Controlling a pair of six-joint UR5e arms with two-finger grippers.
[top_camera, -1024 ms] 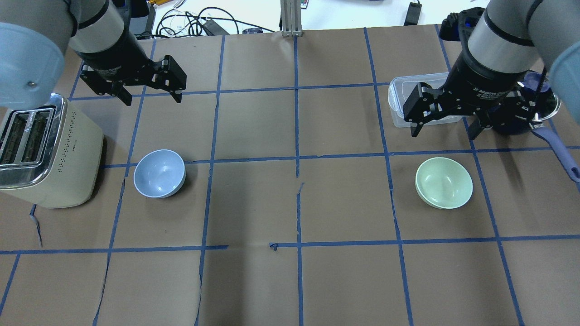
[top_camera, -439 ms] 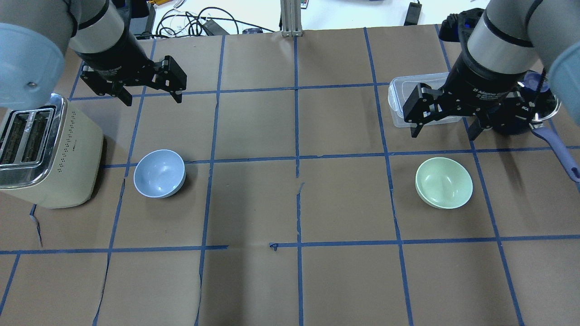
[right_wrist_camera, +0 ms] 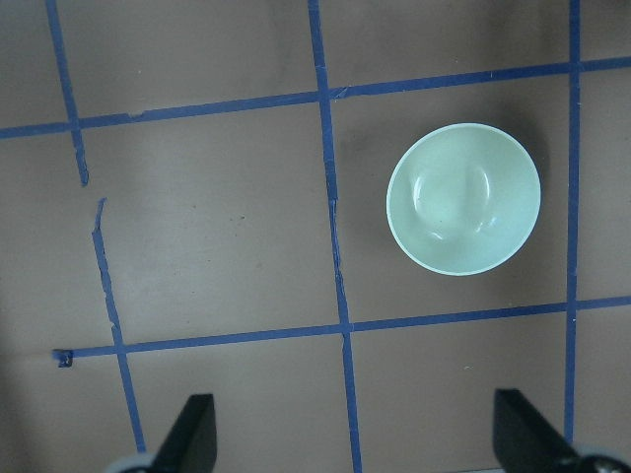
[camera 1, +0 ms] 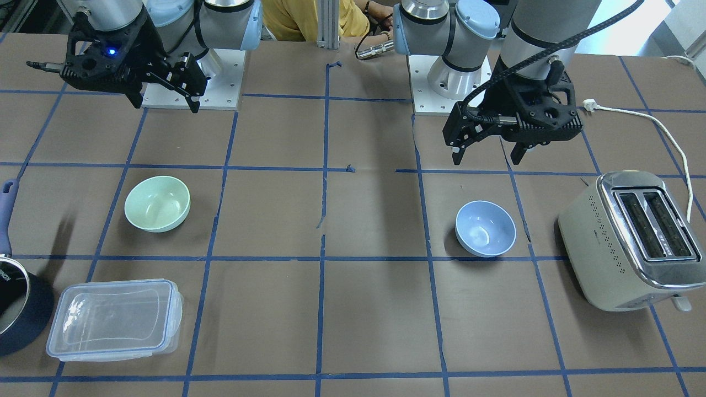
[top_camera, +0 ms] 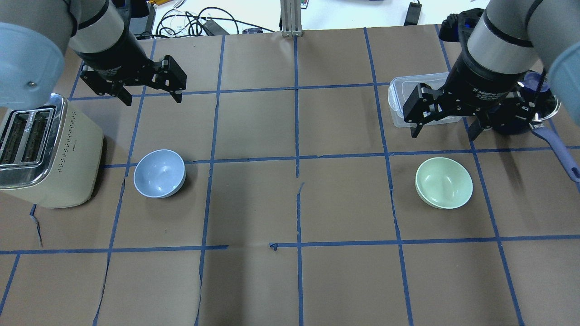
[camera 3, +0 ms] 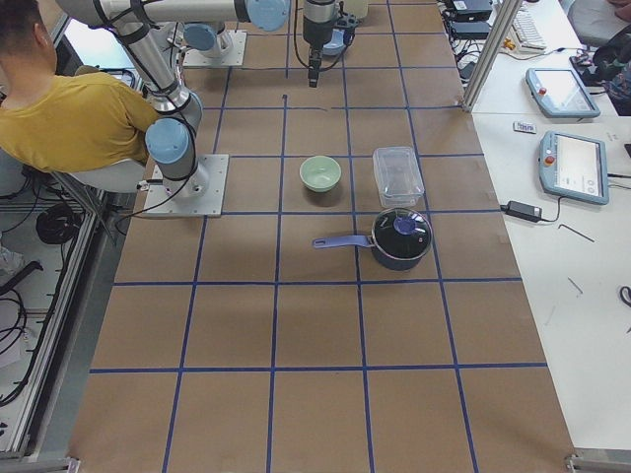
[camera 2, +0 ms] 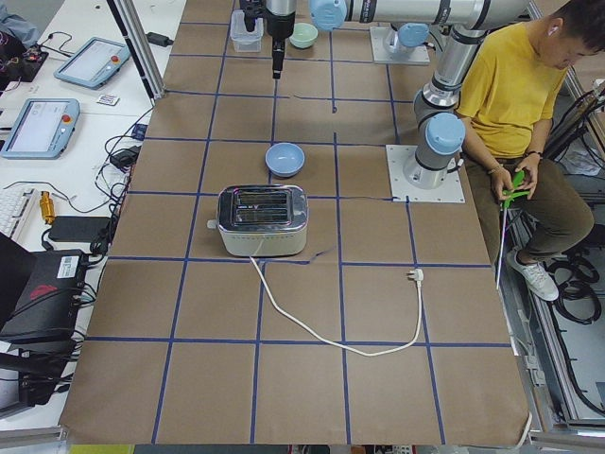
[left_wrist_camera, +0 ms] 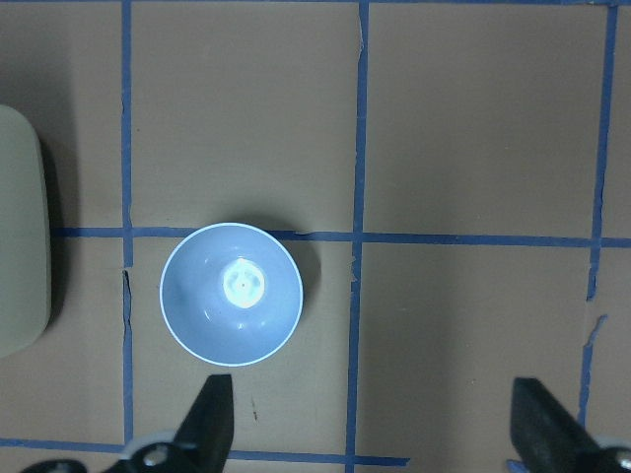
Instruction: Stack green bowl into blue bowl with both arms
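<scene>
DESK: What sits closest in the overhead shot?

PHOTOGRAPHER: A brown paper-covered surface (top_camera: 253, 203) gridded with blue tape. On it, upright and empty, are the small round pale mint-green bowl (top_camera: 444, 182) on the robot's right and the small round pale periwinkle-blue bowl (top_camera: 159, 174) on its left, well apart. The blue one stands near a cream-and-chrome two-slot toaster (top_camera: 45, 154).

DESK: And the arms?

PHOTOGRAPHER: Farther back, both raised. The right arm's black two-finger pincer (top_camera: 443, 135) hangs spread wide and empty above the surface just beyond the green bowl. The left arm's black pincer (top_camera: 153, 100) is likewise spread and empty, beyond the blue bowl. Behind the right pincer lie a clear rectangular plastic container (top_camera: 398, 106) and a dark blue saucepan (camera 3: 401, 236).

DESK: How will the green bowl handle?

PHOTOGRAPHER: Likely light, rigid and smooth, so prone to slide or tip if nudged. The rim is the place to take it, one finger inside the wall and one outside. Whether the rim carries a lip is too small to tell. Stacking has not begun. As the bowls are the same size, the green one would need to come down level and centred over the blue.
</scene>
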